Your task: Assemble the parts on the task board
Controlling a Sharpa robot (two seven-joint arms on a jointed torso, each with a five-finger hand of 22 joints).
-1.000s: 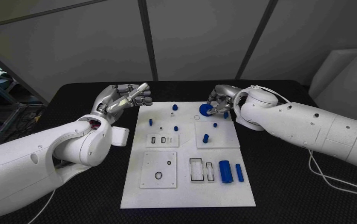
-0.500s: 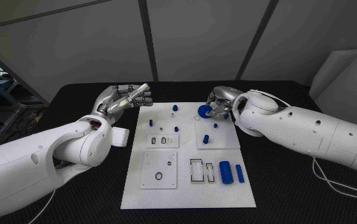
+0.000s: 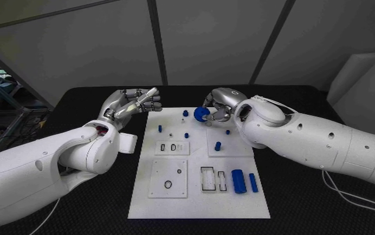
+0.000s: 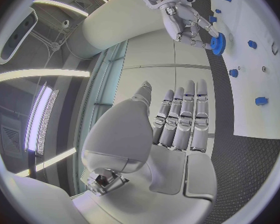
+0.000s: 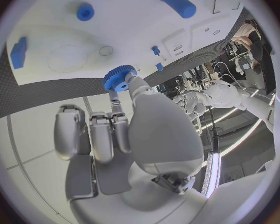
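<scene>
The white task board (image 3: 195, 202) lies in the middle of the black table. My right hand (image 3: 219, 104) hovers over the board's far edge and pinches a blue gear (image 3: 201, 113) (image 5: 119, 78) (image 4: 217, 42) between thumb and fingers. My left hand (image 3: 131, 102) (image 4: 177, 119) floats off the board's far left corner, fingers straight and apart, holding nothing. Small blue pegs (image 3: 186, 135) stand in the board's far half. Two blue cylinders (image 3: 238, 181) lie side by side at the near right.
A raised white plate (image 3: 229, 143) on the board's right carries a blue peg (image 3: 218, 146). Two more raised plates (image 3: 168, 177) with slots and rings sit on the left. A rectangular slot (image 3: 206, 179) lies beside the cylinders. Black table surrounds the board.
My right hand has carried the blue gear leftward along the board's far edge. The left hand has stayed in place.
</scene>
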